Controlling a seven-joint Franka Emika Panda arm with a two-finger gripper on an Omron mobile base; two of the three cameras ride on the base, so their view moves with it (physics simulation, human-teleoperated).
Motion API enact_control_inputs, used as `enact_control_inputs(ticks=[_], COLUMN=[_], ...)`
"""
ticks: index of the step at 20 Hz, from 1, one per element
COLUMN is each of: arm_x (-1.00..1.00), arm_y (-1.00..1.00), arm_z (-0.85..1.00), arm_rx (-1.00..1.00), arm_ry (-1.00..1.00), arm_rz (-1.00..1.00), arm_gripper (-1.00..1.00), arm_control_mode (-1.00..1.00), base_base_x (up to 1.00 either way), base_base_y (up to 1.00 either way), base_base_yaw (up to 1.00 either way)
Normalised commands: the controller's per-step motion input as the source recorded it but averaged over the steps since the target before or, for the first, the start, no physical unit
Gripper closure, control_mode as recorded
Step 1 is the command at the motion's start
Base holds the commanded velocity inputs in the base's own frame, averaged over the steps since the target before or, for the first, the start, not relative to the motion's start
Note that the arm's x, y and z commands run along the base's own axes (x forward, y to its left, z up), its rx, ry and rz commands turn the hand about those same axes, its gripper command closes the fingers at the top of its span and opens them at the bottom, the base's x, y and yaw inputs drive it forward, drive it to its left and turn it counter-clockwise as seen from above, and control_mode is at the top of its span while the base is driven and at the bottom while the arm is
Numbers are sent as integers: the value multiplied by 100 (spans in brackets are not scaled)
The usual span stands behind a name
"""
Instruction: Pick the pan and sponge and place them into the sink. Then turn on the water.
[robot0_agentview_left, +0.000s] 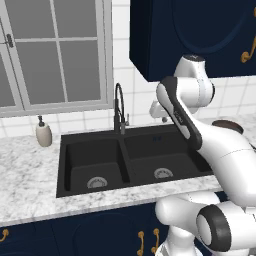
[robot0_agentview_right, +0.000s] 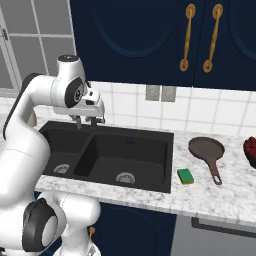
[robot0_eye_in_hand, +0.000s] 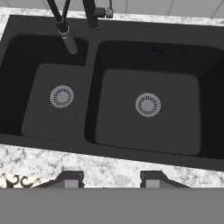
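Observation:
The black double-basin sink (robot0_agentview_left: 90, 155) (robot0_agentview_right: 131, 152) (robot0_eye_in_hand: 148, 57) lies below my gripper, both basins holding nothing but their silver drains. My gripper (robot0_agentview_right: 86, 121) (robot0_agentview_left: 161, 118) (robot0_eye_in_hand: 111, 179) hangs open above the sink's front rim, near the centre divider, with nothing between its fingers. On the counter right of the sink rests the reddish-brown pan (robot0_agentview_right: 206, 149) (robot0_agentview_left: 227, 123), handle pointing forward. The green and yellow sponge (robot0_agentview_right: 185, 175) sits between pan and sink, close to the counter's front edge. The tall black faucet (robot0_agentview_left: 119, 107) (robot0_eye_in_hand: 61, 19) stands behind the divider; no water shows at it.
A beige soap dispenser (robot0_agentview_left: 44, 134) stands on the counter left of the sink. Dark blue wall cabinets (robot0_agentview_right: 150, 40) hang above the counter. A dark red object (robot0_agentview_right: 250, 150) sits at the far right edge, past the pan.

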Motion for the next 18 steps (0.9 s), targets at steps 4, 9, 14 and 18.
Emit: enact_control_inputs(ticks=[4, 9, 14, 18], arm_x=[-1, 0, -1, -41], arm_y=[0, 0, 0, -4], arm_z=[0, 0, 0, -4], arm_rx=[0, 0, 0, 0], arm_ry=[0, 0, 0, 5], arm_rz=[0, 0, 0, -2], arm_gripper=[-100, -100, -100, -100], arm_control_mode=[-100, -100, -100, -100], base_base_x=[0, 0, 0, 0], base_base_y=[0, 0, 0, 0], base_base_yaw=[0, 0, 0, 0])
